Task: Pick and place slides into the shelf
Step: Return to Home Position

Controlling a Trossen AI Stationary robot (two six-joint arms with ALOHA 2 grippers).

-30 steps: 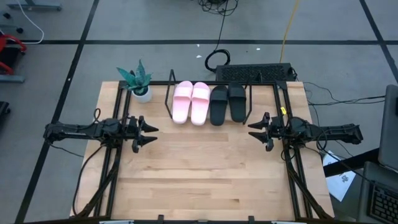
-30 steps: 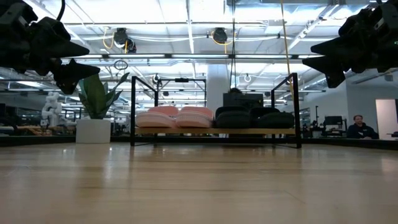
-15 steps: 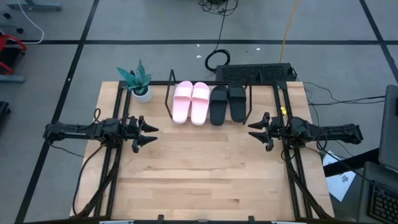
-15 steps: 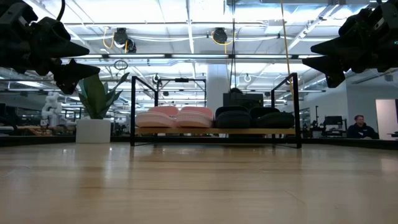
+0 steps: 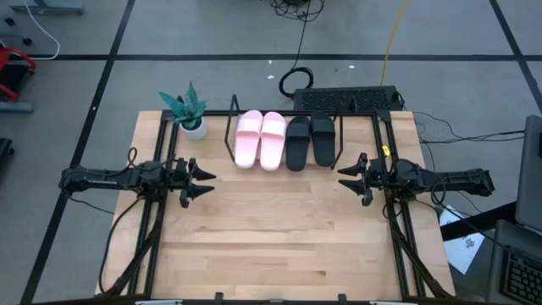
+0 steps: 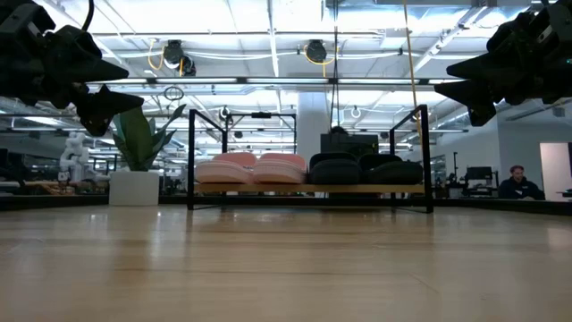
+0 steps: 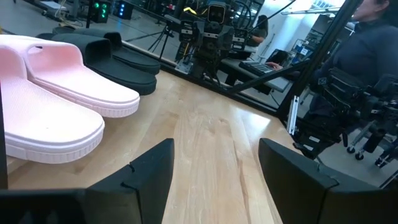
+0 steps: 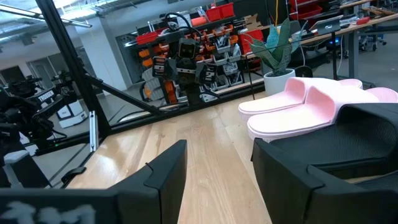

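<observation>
Two pale pink slides (image 5: pixel 260 139) and two black slides (image 5: pixel 309 141) lie side by side on the shelf (image 5: pixel 229 140), a low board between thin black wire end frames at the table's far side; their soles rest on the board (image 6: pixel 308 189). My left gripper (image 5: pixel 206 184) stands open at the table's left, raised above the table and pointing level toward the right. Opposite it, at the table's right, my right gripper (image 5: pixel 345 176) is also open and points level toward the left. Nothing is between either pair of fingers (image 7: pixel 149 171) (image 8: pixel 166 167).
A potted plant (image 5: pixel 188 111) in a white pot stands left of the shelf at the far left. A dark keyboard-like box (image 5: pixel 345 99) lies behind the shelf. Bare wooden tabletop (image 5: pixel 279 229) stretches between and in front of the arms. A person shows in the room beyond (image 6: pixel 515 182).
</observation>
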